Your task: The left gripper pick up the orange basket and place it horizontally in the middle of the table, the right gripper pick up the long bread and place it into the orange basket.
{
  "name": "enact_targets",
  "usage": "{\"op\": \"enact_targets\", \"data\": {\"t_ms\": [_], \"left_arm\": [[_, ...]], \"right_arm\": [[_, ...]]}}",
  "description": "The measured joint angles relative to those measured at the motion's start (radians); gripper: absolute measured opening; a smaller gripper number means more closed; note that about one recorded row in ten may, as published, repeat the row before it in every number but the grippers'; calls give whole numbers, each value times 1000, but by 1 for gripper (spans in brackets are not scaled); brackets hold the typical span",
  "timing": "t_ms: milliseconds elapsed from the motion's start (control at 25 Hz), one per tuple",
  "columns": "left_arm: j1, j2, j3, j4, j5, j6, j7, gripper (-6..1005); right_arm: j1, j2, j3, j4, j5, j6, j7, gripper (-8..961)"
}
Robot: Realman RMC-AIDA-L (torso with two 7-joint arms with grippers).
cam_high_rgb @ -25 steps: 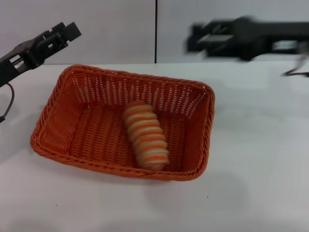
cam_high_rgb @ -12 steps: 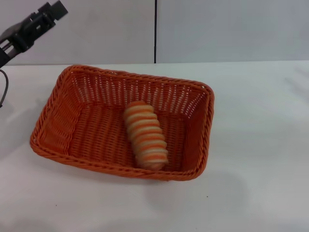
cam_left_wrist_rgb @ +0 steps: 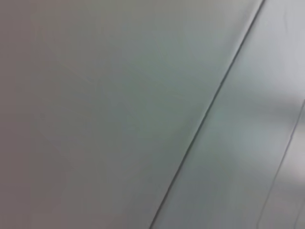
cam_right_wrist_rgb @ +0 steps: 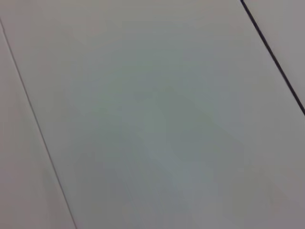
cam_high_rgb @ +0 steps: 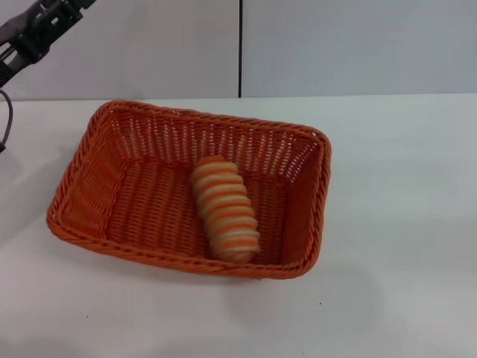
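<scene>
The orange basket (cam_high_rgb: 72, 227) rests flat on the white table (cam_high_rgb: 406, 224), a little left of centre in the head view, its long side running across. Inside it lies the long bread (cam_high_rgb: 223, 209), tan-orange with cream ridges, angled toward the basket's near right corner. My left gripper (cam_high_rgb: 46, 18) is raised high at the upper left corner, well clear of the basket, with its tip cut off by the picture's edge. The right gripper is out of view. Both wrist views show only a pale wall.
A grey panelled wall (cam_high_rgb: 335, 45) with a dark vertical seam stands behind the table. A black cable (cam_high_rgb: 6, 123) hangs at the far left edge. Bare tabletop lies to the right of and in front of the basket.
My left gripper has risen up and to the left, away from the basket. The right arm, seen blurred at the upper right one second ago, has left the view. Basket and bread stayed still.
</scene>
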Motion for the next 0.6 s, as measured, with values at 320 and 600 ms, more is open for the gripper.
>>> {"op": "enact_targets", "data": {"t_ms": [320,600], "left_arm": [[-10,-1,1,-8,-7,5,31,819],[-10,-1,0,-8,-14,22,51,819]], "right_arm": [[-10,3,2,1,1,-5,1,610],[-19,7,-1,2,-1,-7,-2,610]]}}
